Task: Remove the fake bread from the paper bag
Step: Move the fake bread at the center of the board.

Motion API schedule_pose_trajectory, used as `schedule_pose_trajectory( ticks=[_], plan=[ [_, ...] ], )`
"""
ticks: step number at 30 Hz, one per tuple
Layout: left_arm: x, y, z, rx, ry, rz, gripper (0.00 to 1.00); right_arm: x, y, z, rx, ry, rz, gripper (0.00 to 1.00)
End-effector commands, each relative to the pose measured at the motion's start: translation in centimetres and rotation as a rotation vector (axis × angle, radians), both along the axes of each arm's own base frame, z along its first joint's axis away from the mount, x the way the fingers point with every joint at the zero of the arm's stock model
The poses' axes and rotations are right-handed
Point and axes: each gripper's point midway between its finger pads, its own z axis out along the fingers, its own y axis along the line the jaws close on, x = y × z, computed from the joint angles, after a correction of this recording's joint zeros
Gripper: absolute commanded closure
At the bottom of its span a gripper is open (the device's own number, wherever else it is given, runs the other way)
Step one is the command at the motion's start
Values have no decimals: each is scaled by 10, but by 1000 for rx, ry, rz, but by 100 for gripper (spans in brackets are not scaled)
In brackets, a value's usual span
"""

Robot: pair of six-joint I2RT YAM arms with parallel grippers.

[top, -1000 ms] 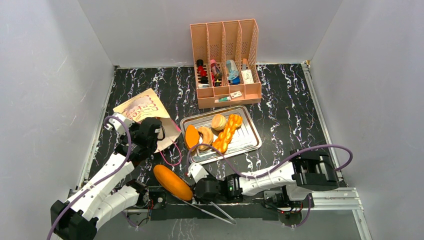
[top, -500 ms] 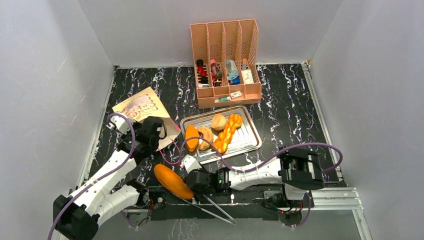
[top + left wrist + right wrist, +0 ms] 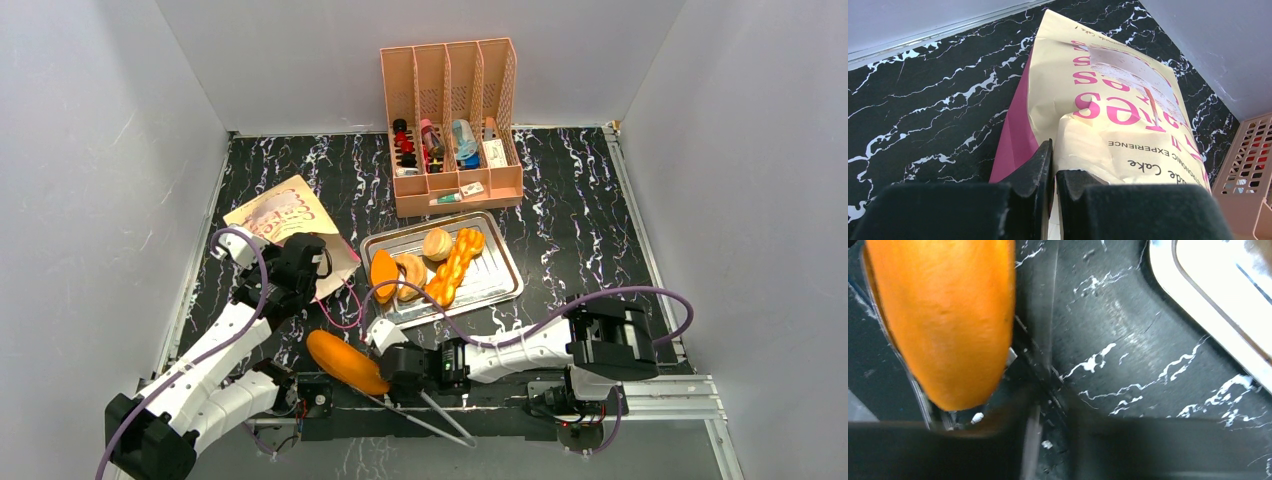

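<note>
The cream paper bag (image 3: 283,214) with pink side panels lies flat at the left of the table; the left wrist view shows its pink lettering (image 3: 1108,90). My left gripper (image 3: 303,262) (image 3: 1054,172) is shut on the bag's near rim, with paper pinched between the black fingers. An orange fake bread loaf (image 3: 345,362) (image 3: 943,315) lies at the table's near edge. My right gripper (image 3: 384,347) (image 3: 1048,440) sits low beside the loaf's right end. Its blurred fingers stand apart and a metal tong arm shows between them. The inside of the bag is hidden.
A metal tray (image 3: 505,285) (image 3: 1218,305) in the middle holds several fake breads, among them a twisted one (image 3: 455,262) and a round bun (image 3: 437,243). A peach slotted organizer (image 3: 450,120) stands at the back. The bag's pink cord (image 3: 345,305) trails toward the tray.
My right gripper has stayed beside the loaf's end and its fingers have narrowed a little. The left gripper keeps its hold on the bag and has barely moved.
</note>
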Motion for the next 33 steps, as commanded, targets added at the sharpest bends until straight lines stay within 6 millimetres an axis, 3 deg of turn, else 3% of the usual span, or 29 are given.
schedule_pose_trajectory(
  ticks=[1,11,20,33],
  plan=[
    [2,4,12,0,-39,23,94,0,0,9,23,-10,-10,100],
    [3,9,13,4,-44,43,94,14,15,17,22,-80,-25,100],
    [4,17,19,9,-49,67,94,47,38,33,50,-116,-76,100],
    [6,63,14,-51,-54,254,94,107,77,33,25,-140,-117,100]
  ],
)
